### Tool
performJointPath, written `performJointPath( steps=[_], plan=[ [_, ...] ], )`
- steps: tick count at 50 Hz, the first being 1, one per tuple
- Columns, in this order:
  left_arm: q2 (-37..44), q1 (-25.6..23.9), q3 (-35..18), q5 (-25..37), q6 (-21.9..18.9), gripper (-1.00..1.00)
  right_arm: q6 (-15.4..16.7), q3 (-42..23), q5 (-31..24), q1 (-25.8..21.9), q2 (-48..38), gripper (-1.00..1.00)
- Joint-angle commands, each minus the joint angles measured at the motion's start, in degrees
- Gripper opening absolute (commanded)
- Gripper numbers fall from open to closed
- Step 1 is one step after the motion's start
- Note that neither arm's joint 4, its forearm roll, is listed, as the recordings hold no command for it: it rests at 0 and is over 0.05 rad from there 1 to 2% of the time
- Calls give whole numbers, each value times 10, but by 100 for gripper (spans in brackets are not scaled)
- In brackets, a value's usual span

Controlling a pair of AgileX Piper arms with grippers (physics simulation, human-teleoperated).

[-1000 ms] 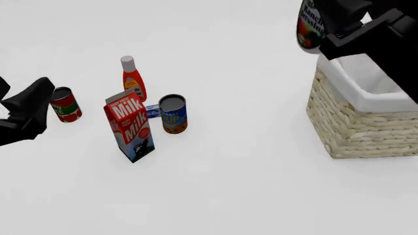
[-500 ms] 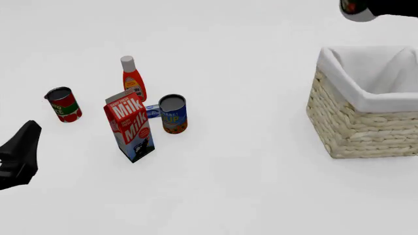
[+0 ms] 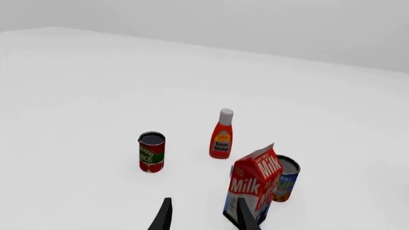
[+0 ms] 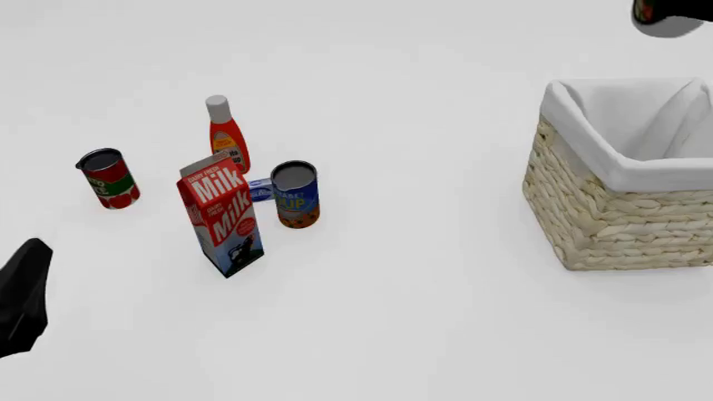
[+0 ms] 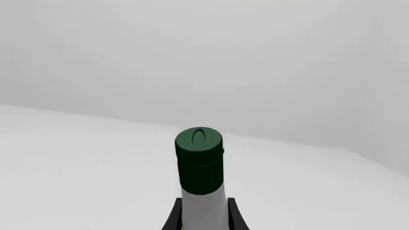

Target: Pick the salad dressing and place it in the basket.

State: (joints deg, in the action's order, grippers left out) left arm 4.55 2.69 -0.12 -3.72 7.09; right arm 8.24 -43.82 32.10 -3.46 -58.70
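The salad dressing (image 5: 199, 165) shows in the right wrist view as a white neck with a dark green cap. My right gripper (image 5: 201, 218) is shut on the neck, one finger (image 5: 171, 219) on each side. In the front view only a dark piece of the held bottle (image 4: 669, 15) shows at the top right edge, high above the basket (image 4: 619, 213), which is woven tan wicker with a white lining. My left gripper (image 3: 204, 218) is open and empty, facing the groceries from the near side. My left arm (image 4: 22, 296) sits at the near left edge.
A milk carton (image 4: 223, 213), a blue can (image 4: 295, 194), an orange-red bottle with a white cap (image 4: 226, 134) and a red tomato can (image 4: 108, 178) stand in a group on the left of the table. A small blue item (image 4: 260, 190) lies behind the carton.
My right arm has carried the salad dressing up and to the right, almost out of the front view. My left arm has drawn back toward the near left corner.
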Motion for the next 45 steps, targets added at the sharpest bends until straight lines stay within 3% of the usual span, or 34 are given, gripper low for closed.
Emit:
performJointPath(
  steps=[1, 19, 25, 45],
  plan=[
    [-41, -2, 1, 45, -10, 100, -21, -7, 29, 59, -48, -100],
    [-42, 0, 1, 47, -10, 100, -12, -9, 52, 110, -110, -100],
    [-41, 2, 1, 48, -9, 100, -25, -19, 44, 121, -135, -100],
    [-41, -2, 1, 55, -5, 100, -14, -29, 46, 128, -194, -100]
  ],
)
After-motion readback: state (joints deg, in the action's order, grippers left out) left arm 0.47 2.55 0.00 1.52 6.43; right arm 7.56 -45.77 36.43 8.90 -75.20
